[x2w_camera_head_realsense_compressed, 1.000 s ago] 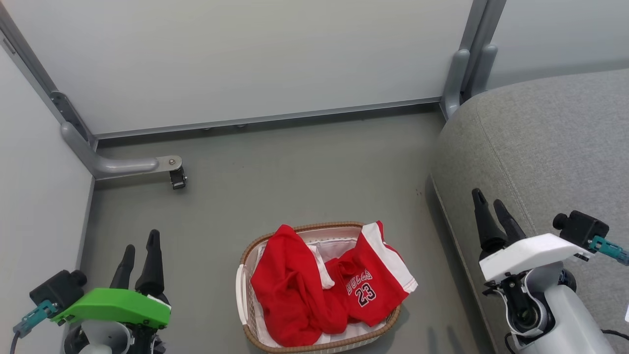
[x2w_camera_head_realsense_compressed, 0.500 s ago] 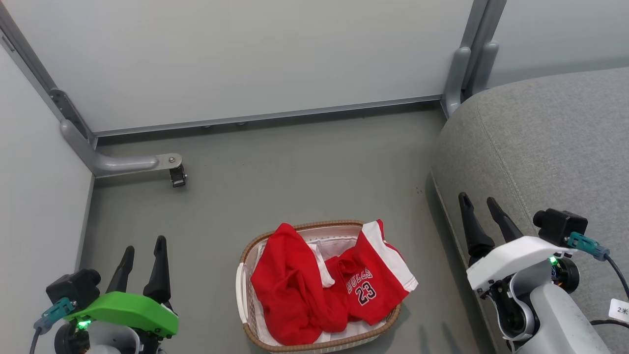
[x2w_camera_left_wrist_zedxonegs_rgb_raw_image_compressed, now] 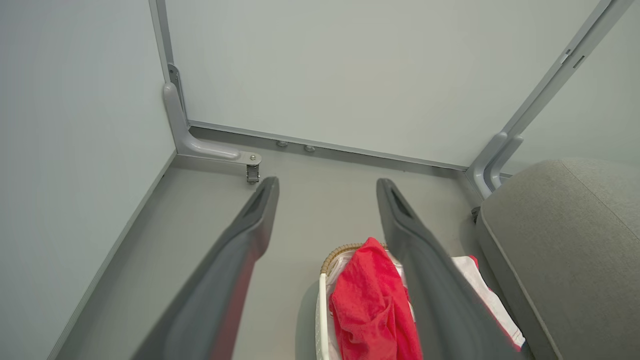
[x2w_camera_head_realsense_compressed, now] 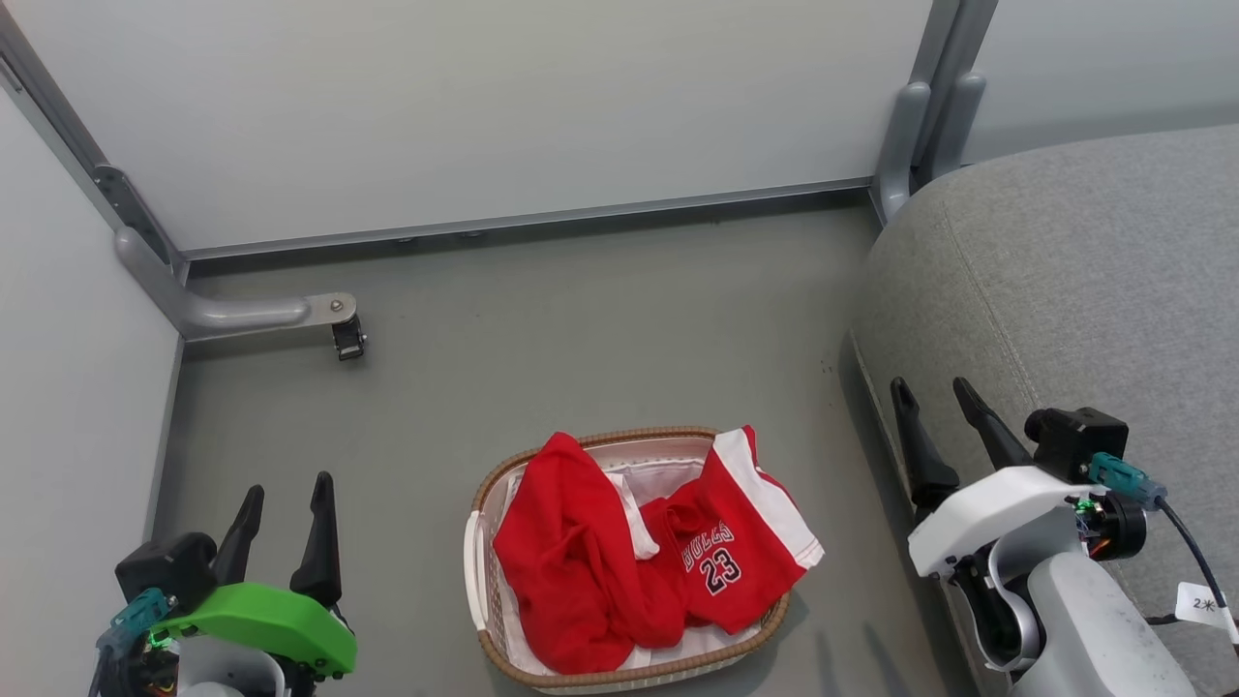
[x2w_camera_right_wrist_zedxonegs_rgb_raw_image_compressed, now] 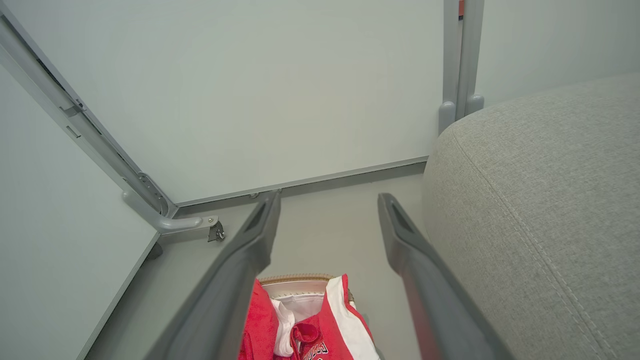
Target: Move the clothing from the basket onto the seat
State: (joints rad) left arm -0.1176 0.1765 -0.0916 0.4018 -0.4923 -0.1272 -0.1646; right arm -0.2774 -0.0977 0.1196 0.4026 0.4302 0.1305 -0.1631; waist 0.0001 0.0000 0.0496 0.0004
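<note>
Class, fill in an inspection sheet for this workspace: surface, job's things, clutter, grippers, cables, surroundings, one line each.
Surface: grey floor, basket standing on it.
Job's things: red clothing heaped in the basket, the BULLS 23 piece draped over its right rim; grey seat at right, no clothing on it.
Clutter: nothing seen.
Grippers: left gripper open, empty; right gripper open, empty, by the seat's edge.
Cables: dark cable with white tag at the right wrist.
Surroundings: pale partition panels; metal foot with caster, back left.

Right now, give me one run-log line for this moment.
stage: pre-grasp | clothing: in basket | seat: right of basket | left gripper: open, empty | right gripper: open, empty
</note>
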